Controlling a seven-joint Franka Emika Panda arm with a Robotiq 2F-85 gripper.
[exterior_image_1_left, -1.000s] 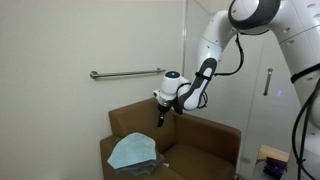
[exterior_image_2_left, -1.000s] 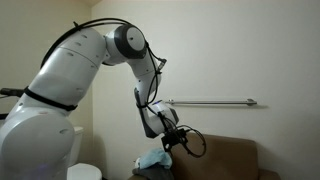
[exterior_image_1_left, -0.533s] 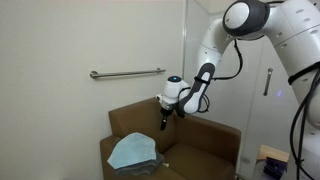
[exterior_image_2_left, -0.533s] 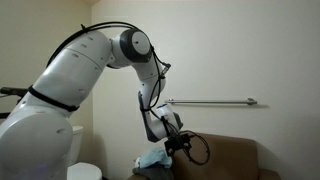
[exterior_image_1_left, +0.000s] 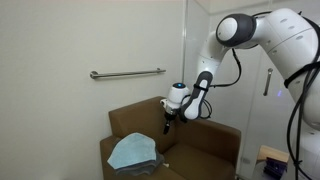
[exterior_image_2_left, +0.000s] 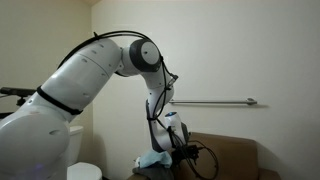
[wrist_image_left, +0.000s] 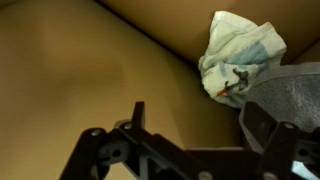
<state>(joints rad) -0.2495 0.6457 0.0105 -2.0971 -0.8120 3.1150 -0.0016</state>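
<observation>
Cloth lies crumpled beside the bent arm's downward-pointing fingers, spread wide, empty, above the armchair.

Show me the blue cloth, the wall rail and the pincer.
blue cloth (exterior_image_1_left: 132, 152), in an exterior view, its middle
wall rail (exterior_image_1_left: 128, 73), in an exterior view, mid-bar
pincer (exterior_image_1_left: 166, 127), in an exterior view, between fingertips

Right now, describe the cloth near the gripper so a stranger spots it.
Find the brown armchair under the wall grab rail. On it, near the gripper, lies a crumpled pale-blue cloth, not the white patterned one on the brown upholstery.
</observation>
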